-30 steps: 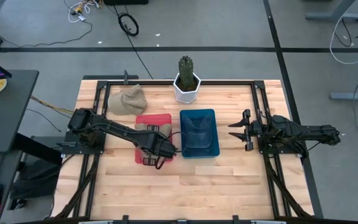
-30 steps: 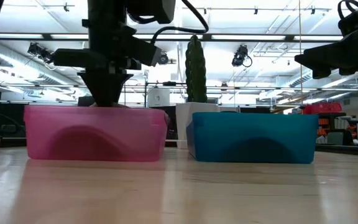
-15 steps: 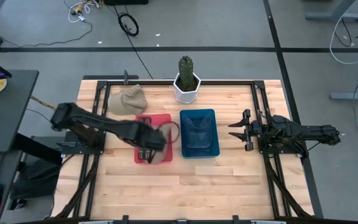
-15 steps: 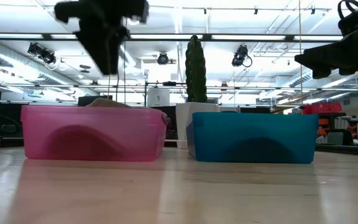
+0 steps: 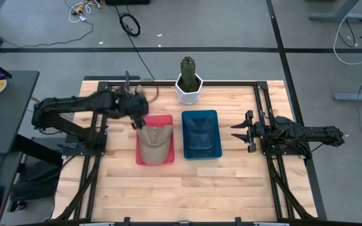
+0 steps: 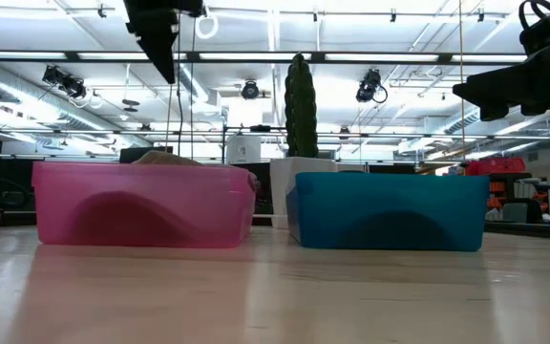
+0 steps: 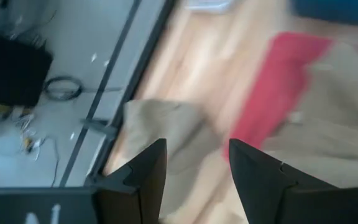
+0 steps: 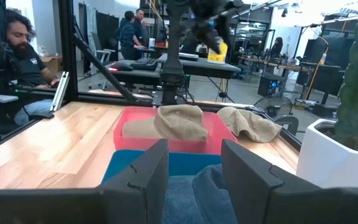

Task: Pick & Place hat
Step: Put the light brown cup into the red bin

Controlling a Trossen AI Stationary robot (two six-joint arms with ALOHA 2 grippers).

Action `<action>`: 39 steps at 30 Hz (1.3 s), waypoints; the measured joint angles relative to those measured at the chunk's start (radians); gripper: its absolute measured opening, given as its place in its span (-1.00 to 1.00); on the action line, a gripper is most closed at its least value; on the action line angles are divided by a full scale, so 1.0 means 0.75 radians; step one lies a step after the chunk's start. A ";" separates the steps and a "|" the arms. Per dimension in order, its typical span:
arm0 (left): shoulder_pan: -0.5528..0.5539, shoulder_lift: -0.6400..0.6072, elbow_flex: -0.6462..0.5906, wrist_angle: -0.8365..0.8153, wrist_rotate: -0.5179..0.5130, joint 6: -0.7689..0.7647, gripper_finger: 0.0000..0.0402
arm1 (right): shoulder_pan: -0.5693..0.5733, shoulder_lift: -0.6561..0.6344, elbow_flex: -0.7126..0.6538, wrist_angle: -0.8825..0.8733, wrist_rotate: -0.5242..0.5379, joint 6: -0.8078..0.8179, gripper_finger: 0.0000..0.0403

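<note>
Left gripper: I am seeing it hanging with fingers wide, holding nothing, between the far tan hat and the red bin.
Hat in red bin: lying inside.
Right gripper: I am seeing it waiting right of the blue bin, fingers apart, empty.

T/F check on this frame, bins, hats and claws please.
1. A tan hat lies in the red bin. True.
2. The blue bin is empty. False: a blue hat lies in it.
3. The left claw is down inside the red bin. False: it is open and raised over the second tan hat on the table near the cactus pot.
4. The right claw holds a hat. False: it holds nothing, right of the blue bin.
5. The red and blue bins sit side by side. True.
</note>
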 joint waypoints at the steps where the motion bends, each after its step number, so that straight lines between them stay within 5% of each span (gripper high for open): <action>1: 0.045 -0.009 0.000 -0.014 0.001 0.027 -0.12 | 0.000 0.000 0.000 0.000 0.000 0.000 -0.24; 15: 0.562 -0.032 -0.183 0.083 0.401 0.805 -0.12 | 0.000 0.000 0.000 0.000 0.000 0.000 -0.24; 28: 0.870 -0.029 -0.466 0.311 0.457 1.221 -0.12 | 0.000 0.000 0.000 0.000 0.001 0.000 -0.24; 39: 0.933 -0.028 -0.581 0.523 0.525 1.535 -0.12 | 0.000 0.000 0.000 0.000 0.000 0.000 -0.24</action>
